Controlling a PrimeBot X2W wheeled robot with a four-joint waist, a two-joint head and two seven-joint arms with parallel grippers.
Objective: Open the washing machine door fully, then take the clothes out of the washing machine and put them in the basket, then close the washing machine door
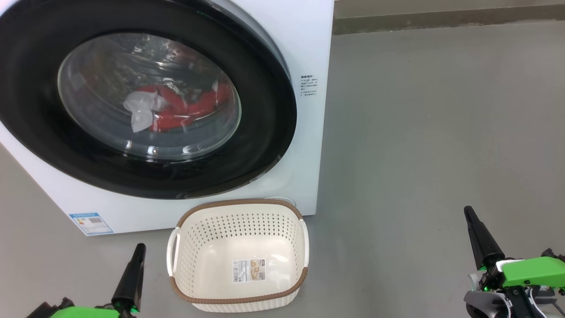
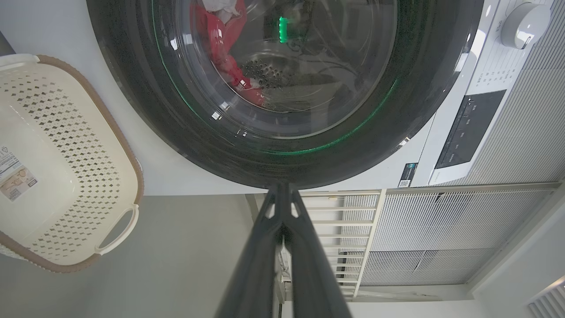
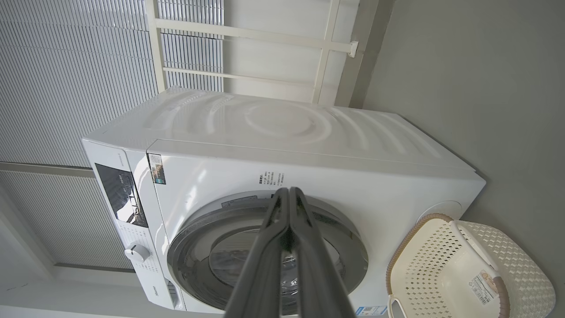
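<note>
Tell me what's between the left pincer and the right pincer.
The basket, nearer the left pincer, in the head view. From the basket to the right pincer the grey floor is bare.

No wording can be made out; the washing machine (image 1: 304, 53) carries a blue label (image 1: 90, 223) low on its front and a small block of dark print (image 1: 309, 85) higher up, both too small to read; the paper sticker (image 1: 249, 270) on the bottom of the basket (image 1: 212, 238) shows a barcode, its print illegible.
</note>
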